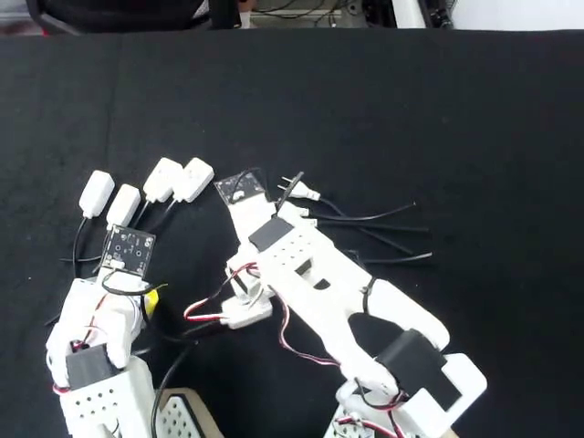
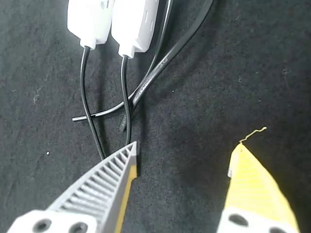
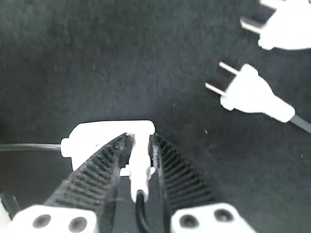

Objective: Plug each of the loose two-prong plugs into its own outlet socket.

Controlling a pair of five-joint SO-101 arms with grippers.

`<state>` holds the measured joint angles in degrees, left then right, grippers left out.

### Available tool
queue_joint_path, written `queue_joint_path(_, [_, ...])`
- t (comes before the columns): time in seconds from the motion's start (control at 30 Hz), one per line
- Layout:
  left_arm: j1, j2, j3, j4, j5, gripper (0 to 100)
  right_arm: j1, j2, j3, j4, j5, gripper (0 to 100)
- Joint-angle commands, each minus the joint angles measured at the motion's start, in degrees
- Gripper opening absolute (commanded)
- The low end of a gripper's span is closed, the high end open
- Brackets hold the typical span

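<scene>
Several white outlet sockets (image 1: 162, 179) lie in a row at the table's left. My right gripper (image 3: 139, 141) is shut on a white two-prong plug (image 3: 140, 167), whose front end meets a white socket (image 3: 99, 137). In the high view this gripper (image 1: 222, 193) sits beside the rightmost socket (image 1: 193, 180). Two loose plugs (image 3: 252, 94) (image 3: 286, 22) lie just past it, also seen from above (image 1: 301, 190). My left gripper (image 2: 182, 150) is open and holds nothing. It is just short of two sockets (image 2: 90, 19) (image 2: 136, 24) and over their black cords (image 2: 126, 97).
Black cords (image 1: 383, 219) trail right from the loose plugs. Red and white servo wires (image 1: 210, 310) hang between the two arms. The table (image 1: 411, 109) is covered in black cloth, with open room to the back and right.
</scene>
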<state>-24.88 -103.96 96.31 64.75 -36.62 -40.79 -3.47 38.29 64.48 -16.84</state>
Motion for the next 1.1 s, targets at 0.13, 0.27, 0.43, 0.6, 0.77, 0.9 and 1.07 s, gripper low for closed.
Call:
queue_joint_path(0.13, [0.7,-0.3,1.0,-0.1,-0.5,30,11.7,0.4,0.8,5.4,9.2,1.1])
queue_joint_path(0.27, [0.7,-0.3,1.0,-0.2,-0.5,30,18.5,-1.2,0.9,6.8,13.1,1.1])
queue_joint_path(0.43, [0.7,-0.3,1.0,-0.2,-0.5,30,29.3,-6.5,1.1,9.9,19.1,1.1])
queue_joint_path(0.6, [0.7,-0.3,1.0,-0.2,-0.5,30,41.9,-10.2,3.0,10.3,26.8,1.1])
queue_joint_path(0.77, [0.7,-0.3,1.0,-0.1,-0.5,30,59.3,-10.9,2.9,6.2,37.6,1.1])
queue_joint_path(0.9, [0.7,-0.3,1.0,0.0,-0.5,30,72.8,-10.5,2.9,-2.5,46.9,1.1])
queue_joint_path(1.07, [0.7,-0.3,1.0,0.1,-0.5,30,85.4,-10.4,2.8,-16.6,53.5,1.1])
